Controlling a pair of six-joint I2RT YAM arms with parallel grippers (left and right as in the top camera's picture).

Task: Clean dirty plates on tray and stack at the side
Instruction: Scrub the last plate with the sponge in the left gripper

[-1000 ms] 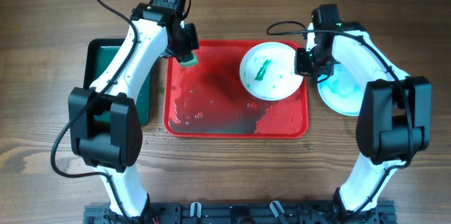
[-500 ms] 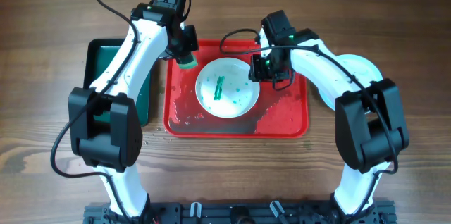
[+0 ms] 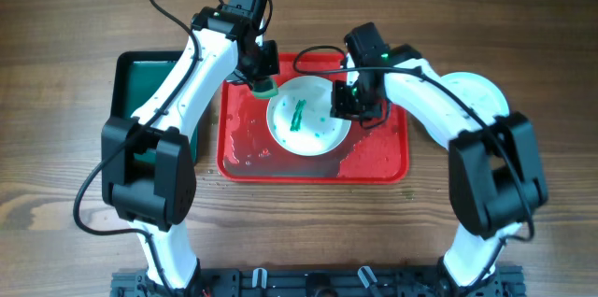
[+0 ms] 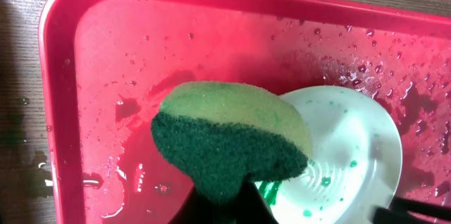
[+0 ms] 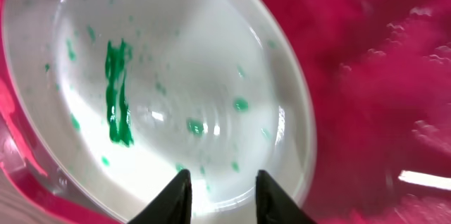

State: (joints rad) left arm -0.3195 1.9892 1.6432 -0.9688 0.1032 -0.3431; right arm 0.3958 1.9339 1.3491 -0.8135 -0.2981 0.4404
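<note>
A white plate [image 3: 308,120] [image 5: 162,90] with a green streak and green spots lies flat in the middle of the wet red tray [image 3: 374,162] [image 4: 127,55]. My left gripper [image 3: 262,80] [image 4: 222,206] is shut on a yellow and dark green sponge [image 3: 264,85] [image 4: 232,139]. It hangs over the plate's upper left edge [image 4: 352,153]. At the plate's right rim my right gripper [image 3: 348,103] [image 5: 222,185] has its jaws apart, with only the plate's face showing between them. A pale aqua plate [image 3: 478,91] lies on the table right of the tray, partly under the right arm.
A smaller dark green tray [image 3: 135,91] lies on the wooden table left of the red tray, under the left arm. Water drops and puddles cover the red tray's floor [image 5: 380,76]. The arms' bases stand at the table's front edge.
The right gripper carried the white plate from the tray's right end to its middle and its jaws came apart. The left gripper moved right with the sponge to the plate's edge.
</note>
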